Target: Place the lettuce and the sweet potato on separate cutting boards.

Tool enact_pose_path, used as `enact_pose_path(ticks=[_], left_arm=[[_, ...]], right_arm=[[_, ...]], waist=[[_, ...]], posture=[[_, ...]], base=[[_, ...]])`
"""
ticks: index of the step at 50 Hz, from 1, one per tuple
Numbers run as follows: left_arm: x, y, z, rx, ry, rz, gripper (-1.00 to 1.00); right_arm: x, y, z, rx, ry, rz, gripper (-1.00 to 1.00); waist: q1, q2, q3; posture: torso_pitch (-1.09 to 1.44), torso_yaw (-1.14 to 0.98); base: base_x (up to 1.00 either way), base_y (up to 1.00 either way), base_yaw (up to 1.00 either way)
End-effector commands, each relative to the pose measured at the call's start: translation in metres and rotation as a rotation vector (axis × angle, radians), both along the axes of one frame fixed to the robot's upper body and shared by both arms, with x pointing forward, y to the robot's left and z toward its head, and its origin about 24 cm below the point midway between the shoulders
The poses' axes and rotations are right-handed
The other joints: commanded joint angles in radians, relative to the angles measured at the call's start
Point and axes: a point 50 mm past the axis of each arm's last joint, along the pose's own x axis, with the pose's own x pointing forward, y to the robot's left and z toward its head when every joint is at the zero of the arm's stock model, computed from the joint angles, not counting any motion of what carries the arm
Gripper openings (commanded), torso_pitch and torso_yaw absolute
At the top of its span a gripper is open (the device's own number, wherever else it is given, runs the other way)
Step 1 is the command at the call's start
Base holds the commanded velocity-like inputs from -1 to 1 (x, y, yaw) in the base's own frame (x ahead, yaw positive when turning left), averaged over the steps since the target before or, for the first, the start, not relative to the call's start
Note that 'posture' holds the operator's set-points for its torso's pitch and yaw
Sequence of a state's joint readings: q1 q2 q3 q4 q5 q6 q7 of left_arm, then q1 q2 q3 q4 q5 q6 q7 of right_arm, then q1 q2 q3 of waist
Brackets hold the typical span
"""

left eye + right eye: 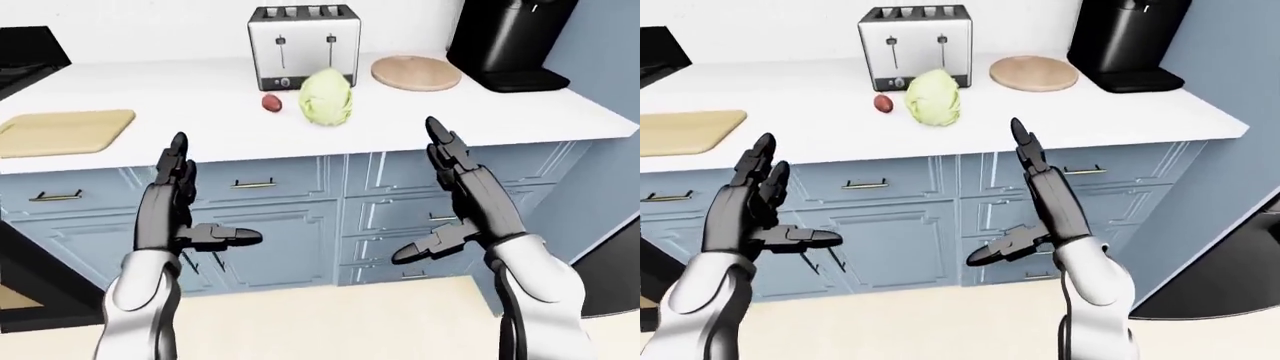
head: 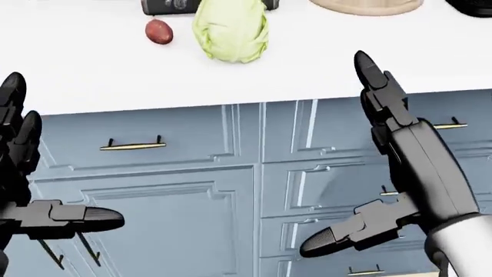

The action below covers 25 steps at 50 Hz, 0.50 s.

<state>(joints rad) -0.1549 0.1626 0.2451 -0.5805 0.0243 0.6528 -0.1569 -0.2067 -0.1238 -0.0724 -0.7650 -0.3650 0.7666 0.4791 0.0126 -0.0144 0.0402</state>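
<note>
Surface: white surface point(image 1: 150, 90) above blue-grey cabinet fronts point(image 1: 300, 225) with brass pulls.
Left robot hand: left robot hand point(image 1: 185, 206) raised before the cabinet fronts, below the surface edge; fingers point(image 1: 178, 154) extended upward, thumb out sideways; released, grasping nothing.
Right robot hand: right robot hand point(image 1: 450, 202) raised likewise at right of the left-eye view; fingers point(image 1: 440, 139) extended upward, thumb pointing left; released, grasping nothing.
Lettuce: lettuce point(image 1: 326, 97) resting on the bare surface, above and between the two hands, on neither board.
Sweet potato: sweet potato point(image 1: 271, 102) on the bare surface just left of the lettuce, apart from it.
Toaster: toaster point(image 1: 303, 46) directly above the lettuce in the left-eye view.
Round cutting board: round cutting board point(image 1: 416, 73) on the surface, up and right of the lettuce.
Rectangular cutting board: rectangular cutting board point(image 1: 65, 132) at the left end of the surface, well apart from both vegetables.
Coffee machine: black coffee machine point(image 1: 512, 41) at upper right, beside the round board.
</note>
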Motion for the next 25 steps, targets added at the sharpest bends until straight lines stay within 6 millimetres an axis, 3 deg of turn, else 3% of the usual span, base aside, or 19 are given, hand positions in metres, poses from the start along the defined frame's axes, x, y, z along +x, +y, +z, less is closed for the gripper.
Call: enact_pose_path(ticks=[1,3,5,7,9,10,13,16,18,19,20,22,25], left_arm=[[-0.0017,-0.0028,0.0133,0.019,-0.076,-0.012,1.0],[-0.0024,-0.0027,0.0141,0.018,-0.078,-0.012,1.0],[-0.0033,-0.0027,0.0155,0.019,-0.081,-0.012,1.0],[-0.0039,-0.0032,0.0158,0.021,-0.083,-0.014,1.0],[-0.0044,-0.0033,0.016,0.021,-0.084,-0.014,1.0],[-0.0046,-0.0035,0.0162,0.022,-0.084,-0.014,1.0],[-0.0052,-0.004,0.0168,0.022,-0.085,-0.015,1.0],[-0.0056,-0.0042,0.0168,0.022,-0.085,-0.016,1.0],[-0.0058,-0.0043,0.0166,0.022,-0.085,-0.016,1.0],[-0.006,-0.0043,0.0167,0.022,-0.086,-0.016,1.0],[-0.0061,-0.0043,0.0168,0.022,-0.086,-0.016,1.0],[-0.0063,-0.0044,0.0168,0.021,-0.086,-0.016,1.0],[-0.0069,-0.0042,0.0172,0.021,-0.087,-0.016,1.0]], right_arm=[[-0.0021,-0.0001,0.0097,-0.006,-0.058,-0.001,1.0],[-0.0023,0.0002,0.0098,-0.003,-0.059,0.0,1.0],[-0.0024,0.0,0.0107,0.0,-0.06,0.0,1.0],[-0.0026,0.0,0.0114,0.003,-0.063,0.001,1.0],[-0.0029,0.0,0.0118,0.004,-0.064,0.002,1.0],[-0.0033,0.0002,0.0121,0.004,-0.066,0.004,1.0],[-0.0037,0.0006,0.0125,0.005,-0.067,0.006,1.0],[-0.0042,0.0009,0.0123,0.005,-0.068,0.008,1.0],[-0.0044,0.0009,0.0122,0.004,-0.069,0.009,1.0],[-0.0048,0.0011,0.0123,0.003,-0.07,0.01,1.0],[-0.0049,0.0012,0.0122,0.004,-0.069,0.011,1.0],[-0.0057,0.0022,0.0123,0.003,-0.073,0.016,1.0],[-0.006,0.0029,0.013,0.008,-0.071,0.019,1.0]], waist=[[-0.003,0.004,-0.014],[-0.003,-0.002,-0.025],[0.0,-0.028,-0.029],[-0.005,-0.008,-0.026],[-0.008,-0.029,-0.013],[-0.014,-0.026,-0.021],[-0.016,-0.011,-0.015],[-0.024,0.02,-0.003],[-0.028,0.059,-0.014],[-0.028,0.093,-0.03],[-0.021,0.083,-0.028],[-0.017,0.093,-0.007],[-0.006,0.077,-0.016]], posture=[[0.0,0.0],[0.0,0.0],[0.0,0.0],[0.0,0.0],[0.0,0.0],[0.0,0.0],[0.0,0.0],[0.0,0.0],[0.0,0.0],[0.0,0.0],[0.0,0.0],[0.0,0.0],[0.0,0.0]], base=[[0.26,0.0,0.0],[0.26,0.0,0.0],[0.26,0.0,0.0],[0.26,0.0,0.0],[0.25,0.0,0.0],[0.26,0.0,0.0],[0.26,0.0,0.0],[0.26,0.0,0.0],[0.26,0.0,0.0],[0.27,0.0,0.0],[0.26,0.0,0.0],[0.26,0.0,0.0],[0.26,0.0,0.0]])
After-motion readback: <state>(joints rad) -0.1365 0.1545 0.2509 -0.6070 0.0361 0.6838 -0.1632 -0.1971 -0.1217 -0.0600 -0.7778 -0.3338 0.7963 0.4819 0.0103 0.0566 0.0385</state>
